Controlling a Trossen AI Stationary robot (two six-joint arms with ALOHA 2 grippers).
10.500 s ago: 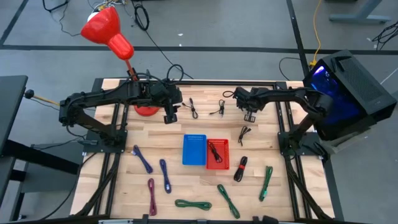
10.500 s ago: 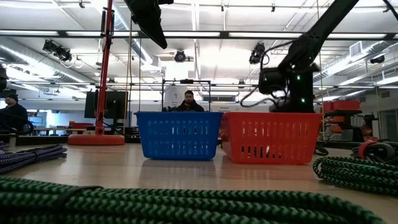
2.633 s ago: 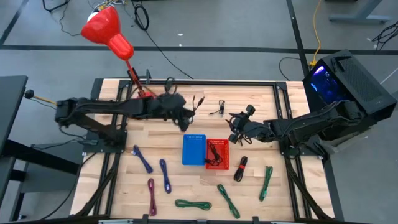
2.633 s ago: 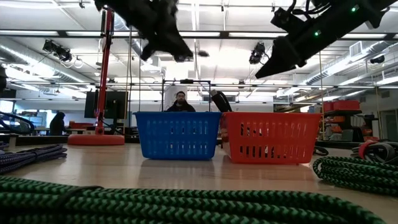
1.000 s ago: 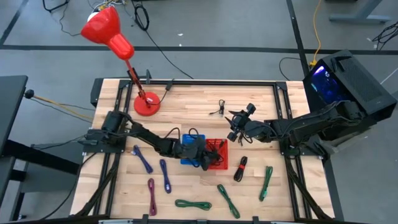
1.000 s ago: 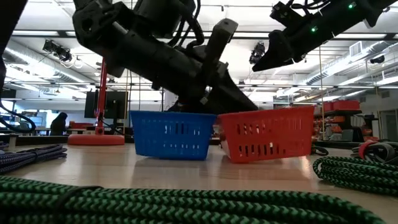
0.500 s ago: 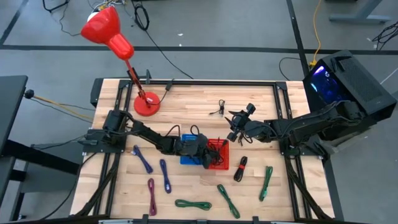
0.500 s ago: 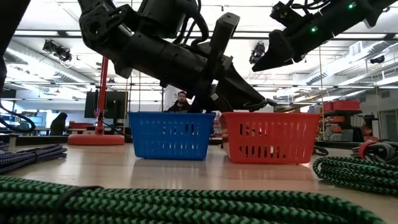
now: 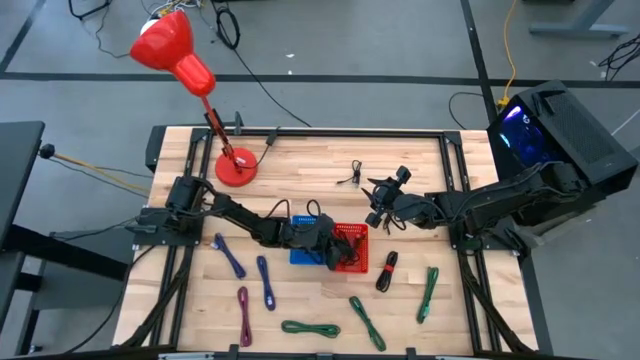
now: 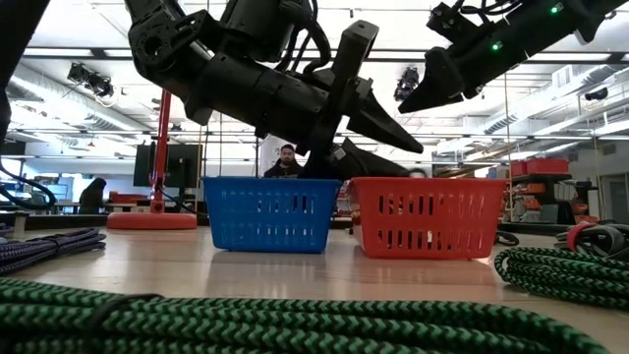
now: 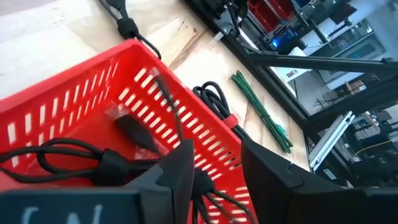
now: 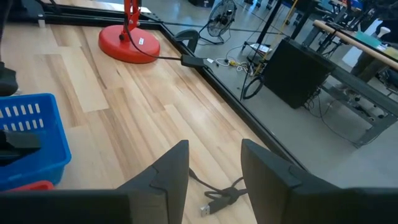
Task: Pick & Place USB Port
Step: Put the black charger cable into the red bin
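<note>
A red basket [image 9: 354, 250] and a blue basket [image 9: 300, 256] stand side by side mid-table. My left gripper [image 9: 335, 257] hangs open just over the red basket's near edge [image 10: 411, 162]. In the left wrist view, black USB cables [image 11: 81, 160] lie in the red basket [image 11: 124, 93] and a plug [image 11: 134, 132] rests on its floor. More black strands [image 11: 208, 198] run under my open left fingers. My right gripper [image 9: 376, 212] hovers open above the table to the right of the baskets. A black cable [image 12: 217, 198] lies on the wood beyond it. My left gripper stands open over the red basket, slanting down from the table's left. A black cable strand [image 11: 200, 186] runs close beside one finger [image 11: 177, 171]. I cannot tell whether it touches.
A red lamp [image 9: 235, 165] stands at the far left. Loose cables lie along the near half: purple and blue [image 9: 232, 257], green [image 9: 310, 327], black with red [image 9: 386, 270], green [image 9: 428, 290]. Another black cable [image 9: 350, 177] lies at the far side.
My left gripper has come down over the red basket and has opened. The baskets, tipped and pushed askew a second ago, stand level again.
</note>
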